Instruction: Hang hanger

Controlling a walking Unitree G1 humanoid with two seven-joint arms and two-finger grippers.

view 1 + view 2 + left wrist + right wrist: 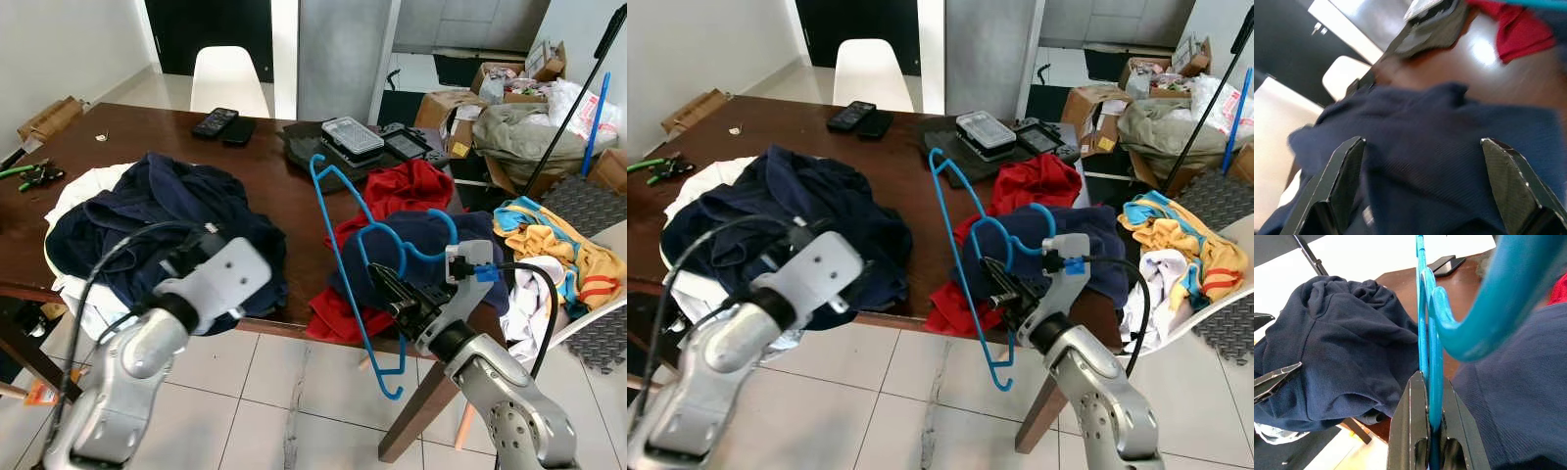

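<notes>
My right gripper (384,284), lower right of frame, is clamped on the blue hanger (345,259), which stands near upright over the table (274,186) edge. My left gripper (1420,186) hovers spread wide over navy clothes (157,211).

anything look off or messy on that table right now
Yes. Clothes lie in loose heaps on the table: a navy garment bunched at the left, a red garment slumping over the front edge. The right gripper holds the blue hanger bare and tilted.

Head cameras overlook the table (284,196); wrist cameras sit close.
</notes>
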